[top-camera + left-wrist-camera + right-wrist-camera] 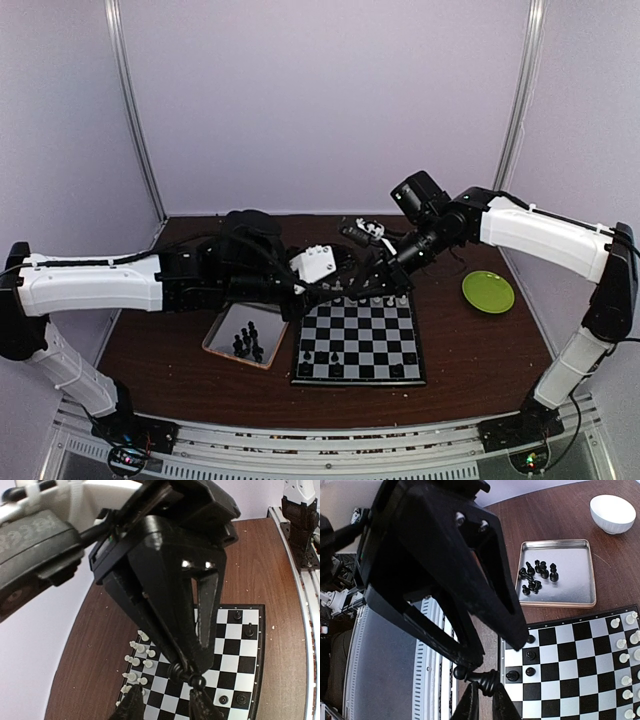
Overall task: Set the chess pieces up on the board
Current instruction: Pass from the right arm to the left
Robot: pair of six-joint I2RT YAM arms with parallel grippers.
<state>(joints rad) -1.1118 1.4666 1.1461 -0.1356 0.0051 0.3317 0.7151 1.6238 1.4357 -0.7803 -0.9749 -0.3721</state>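
A black chess piece (487,679) lies sideways in the air, with my right gripper (487,702) shut on its ringed base. My left gripper (167,703) faces it, open, one finger (470,652) close over the piece's round head. Both grippers meet above the far edge of the board (360,345), the left (318,290) beside the right (362,280). In the left wrist view the same piece (187,675) hangs just beyond my spread fingertips. White pieces (137,655) line the board's far rows. A few black pieces (530,655) stand on the near rows.
A silver tray (222,338) left of the board holds several loose black pieces (537,575). A green plate (488,291) lies at the right. A white bowl (612,512) stands beyond the tray. The slotted rail (310,630) runs along the table's near edge.
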